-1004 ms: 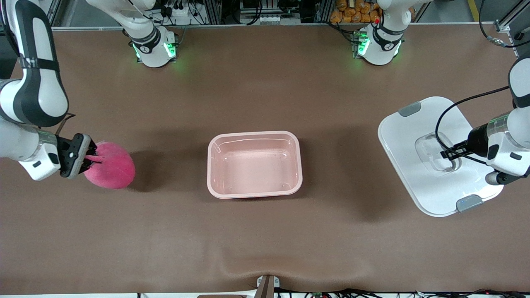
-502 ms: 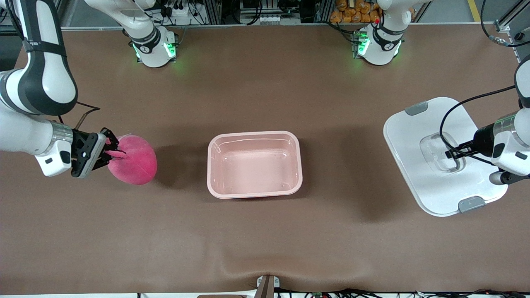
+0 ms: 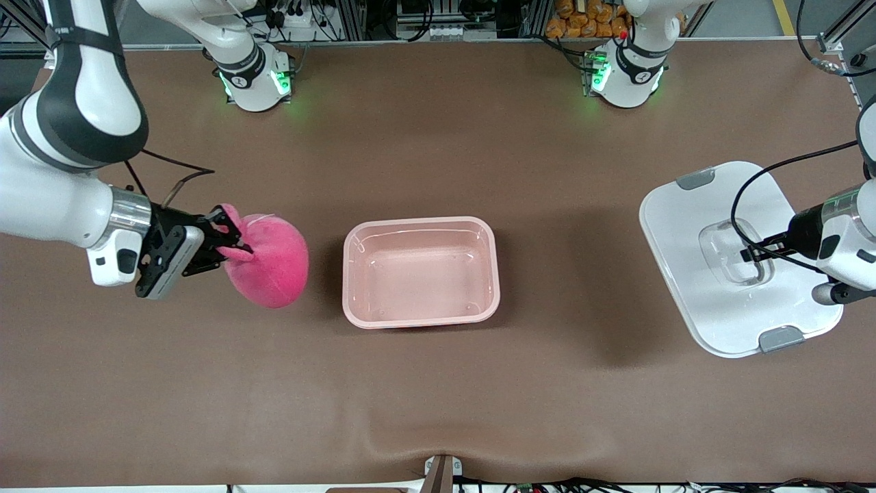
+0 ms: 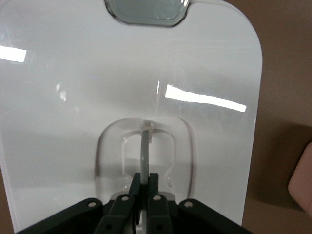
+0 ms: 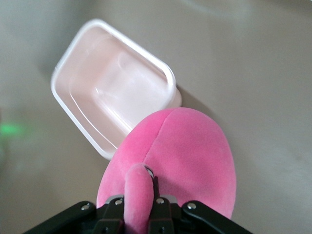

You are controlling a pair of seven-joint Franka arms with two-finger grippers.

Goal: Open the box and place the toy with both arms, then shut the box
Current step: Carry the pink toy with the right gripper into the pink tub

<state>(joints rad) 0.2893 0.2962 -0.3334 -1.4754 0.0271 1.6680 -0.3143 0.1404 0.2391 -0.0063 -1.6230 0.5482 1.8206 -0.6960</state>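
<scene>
The open pink box (image 3: 421, 272) sits mid-table with nothing in it; it also shows in the right wrist view (image 5: 114, 85). My right gripper (image 3: 229, 244) is shut on an eye stalk of the hot-pink toy (image 3: 270, 267) and holds it in the air beside the box, toward the right arm's end. In the right wrist view the toy (image 5: 185, 156) hangs from the gripper (image 5: 141, 195). My left gripper (image 3: 751, 253) is shut on the recessed handle (image 4: 145, 151) of the white lid (image 3: 725, 274), toward the left arm's end; the gripper (image 4: 145, 183) pinches the handle bar.
The brown table cover (image 3: 438, 397) has a wrinkle at the edge nearest the camera. The two arm bases (image 3: 253, 79) (image 3: 626, 75) stand along the table's farthest edge. Grey clips (image 3: 775, 338) show on the lid's ends.
My right gripper has carried the toy toward the box, from the table's end to just beside the box. The lid and left gripper have drifted slightly toward the left arm's end.
</scene>
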